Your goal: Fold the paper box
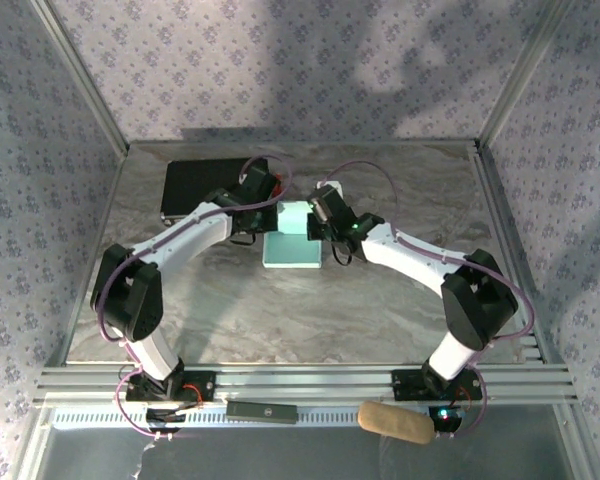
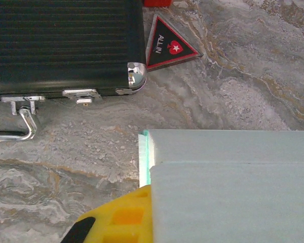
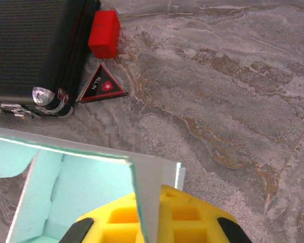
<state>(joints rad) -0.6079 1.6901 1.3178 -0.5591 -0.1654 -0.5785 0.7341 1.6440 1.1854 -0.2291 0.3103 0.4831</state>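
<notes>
The near half of the counter (image 1: 280,320) is bare, and so is its far right; there is room to pass. At the far left lies a black case (image 1: 205,185). A red block (image 3: 104,33) and a triangle chip (image 2: 167,46) lie just beside its corner. The box (image 1: 292,248) blocks the middle.

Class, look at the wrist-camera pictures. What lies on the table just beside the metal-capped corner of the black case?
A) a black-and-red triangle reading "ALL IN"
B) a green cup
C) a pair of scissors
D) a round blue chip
A: the triangle, black with a red border and the words "ALL IN", lies on the table next to the corner of the black case.
</notes>
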